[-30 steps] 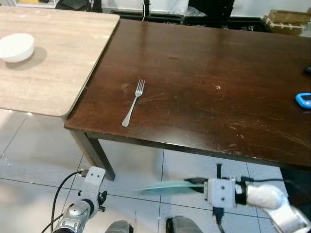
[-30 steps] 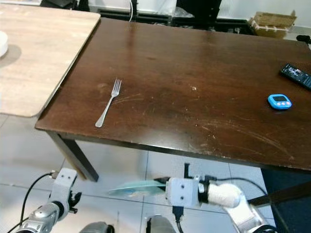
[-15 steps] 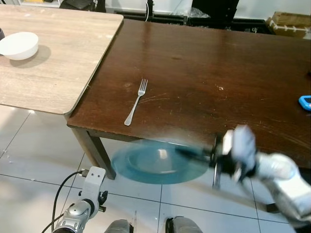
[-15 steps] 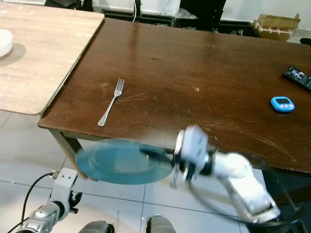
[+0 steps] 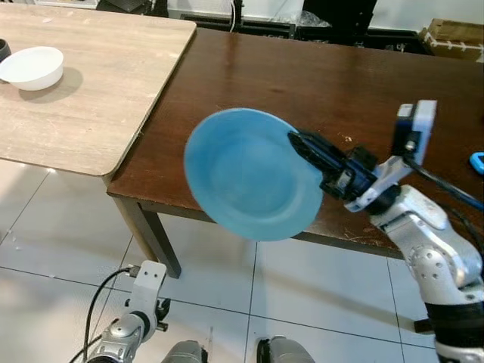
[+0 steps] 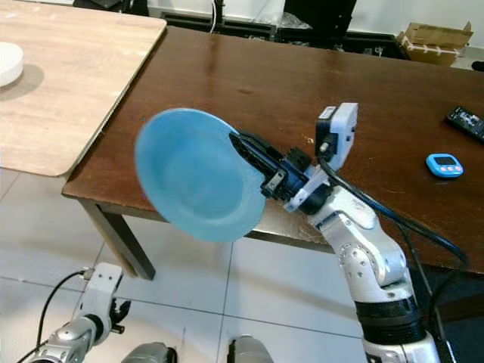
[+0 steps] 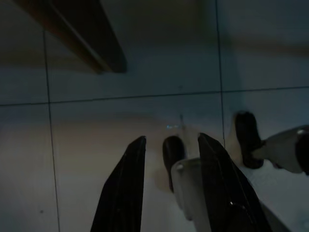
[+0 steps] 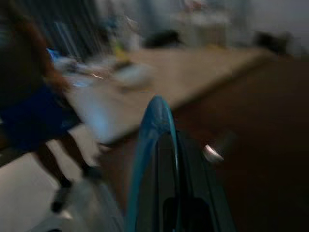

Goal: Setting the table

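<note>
**Right eye view: blue plate raised over the table**

Right gripper (image 6: 246, 148) is pinching a blue plate (image 6: 198, 175) by its rim, tilting it above the dark wooden table's (image 6: 318, 83) near edge. Left gripper (image 7: 169, 154) is hanging low, fingers parted, holding nothing.

blue plate (image 5: 249, 174): smooth, matt | dark table (image 5: 363, 91): glossy scratched wood | light table (image 5: 98, 83): matt woodgrain

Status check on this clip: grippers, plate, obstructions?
Right gripper shut on blue plate, tilted, held above dark table edge. Left gripper open, idle well above floor. Plate hides the landing spot.
</note>
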You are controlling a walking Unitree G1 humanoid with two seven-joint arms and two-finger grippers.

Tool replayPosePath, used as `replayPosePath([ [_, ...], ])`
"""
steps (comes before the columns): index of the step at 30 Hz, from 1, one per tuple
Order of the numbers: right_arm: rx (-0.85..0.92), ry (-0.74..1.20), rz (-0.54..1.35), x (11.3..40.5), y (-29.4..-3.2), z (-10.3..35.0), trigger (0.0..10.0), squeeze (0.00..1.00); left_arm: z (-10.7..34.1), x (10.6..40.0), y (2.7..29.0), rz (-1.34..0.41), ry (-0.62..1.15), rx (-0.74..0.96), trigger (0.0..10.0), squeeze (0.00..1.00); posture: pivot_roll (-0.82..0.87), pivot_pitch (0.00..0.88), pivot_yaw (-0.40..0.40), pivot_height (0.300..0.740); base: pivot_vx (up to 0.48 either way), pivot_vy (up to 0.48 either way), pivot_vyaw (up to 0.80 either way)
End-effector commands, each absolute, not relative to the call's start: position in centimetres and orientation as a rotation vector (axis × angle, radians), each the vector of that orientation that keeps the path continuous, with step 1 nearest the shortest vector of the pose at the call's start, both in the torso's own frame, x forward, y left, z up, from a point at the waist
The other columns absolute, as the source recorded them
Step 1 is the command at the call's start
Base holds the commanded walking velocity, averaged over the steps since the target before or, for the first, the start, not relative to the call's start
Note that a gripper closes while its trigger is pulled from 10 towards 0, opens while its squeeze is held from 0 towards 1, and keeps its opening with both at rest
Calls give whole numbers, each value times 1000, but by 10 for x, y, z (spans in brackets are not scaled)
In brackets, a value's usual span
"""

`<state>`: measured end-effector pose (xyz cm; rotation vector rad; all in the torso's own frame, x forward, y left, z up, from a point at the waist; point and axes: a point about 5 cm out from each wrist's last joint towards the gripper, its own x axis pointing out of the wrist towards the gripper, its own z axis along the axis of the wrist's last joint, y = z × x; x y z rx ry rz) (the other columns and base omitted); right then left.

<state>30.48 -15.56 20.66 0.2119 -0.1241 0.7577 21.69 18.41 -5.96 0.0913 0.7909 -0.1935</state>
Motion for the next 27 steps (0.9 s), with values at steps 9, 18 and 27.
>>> replayPosePath([
  [9, 461, 0, 378, 344, -179, 181, 10000, 0, -65, 208, 186, -184, 815, 78, 10000, 0, 65, 91, 36, 740, 0, 0, 0],
  [18, 653, 76, 233, 371, -175, 160, 10000, 0, -64, 210, 186, -184, 811, 77, 10000, 0, 65, 93, 37, 740, 0, 0, 0],
  [27, 614, 193, 206, 383, -150, 141, 10000, 0, -64, 209, 185, -186, 811, 75, 10000, 0, 68, 110, 31, 740, 0, 0, 0],
])
